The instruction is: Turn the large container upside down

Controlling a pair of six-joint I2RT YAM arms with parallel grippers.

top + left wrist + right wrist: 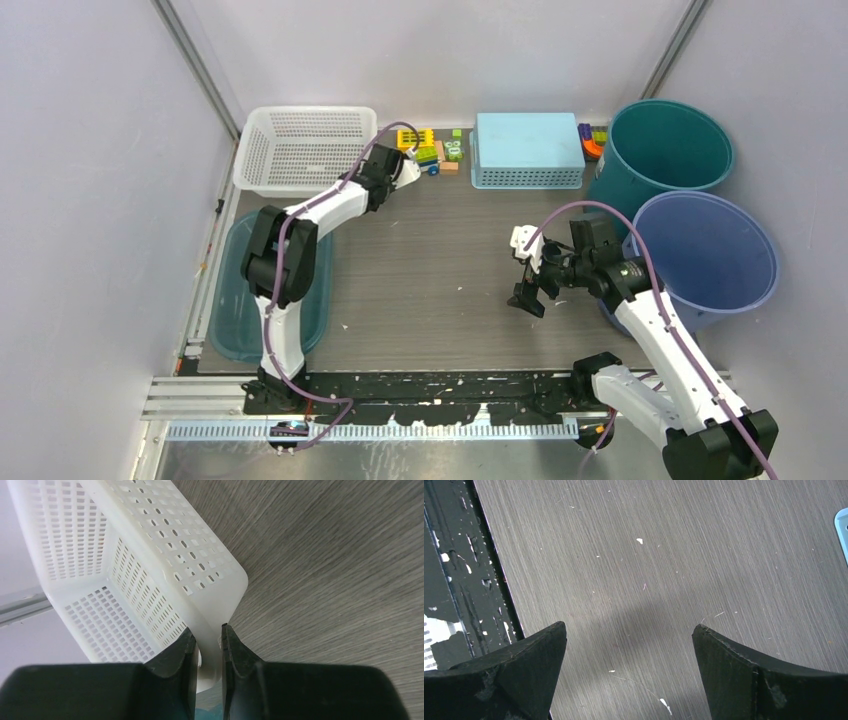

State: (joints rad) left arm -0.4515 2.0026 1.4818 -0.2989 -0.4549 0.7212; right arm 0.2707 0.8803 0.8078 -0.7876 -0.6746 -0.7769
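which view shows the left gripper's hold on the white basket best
Left wrist: the left gripper pinches the corner rim of the white basket close up. Top external shows the whole basket but hides the contact. Right wrist shows mostly table.

Soft, even overhead light, no glare; a faint shadow lies on the bench beneath the right end effector
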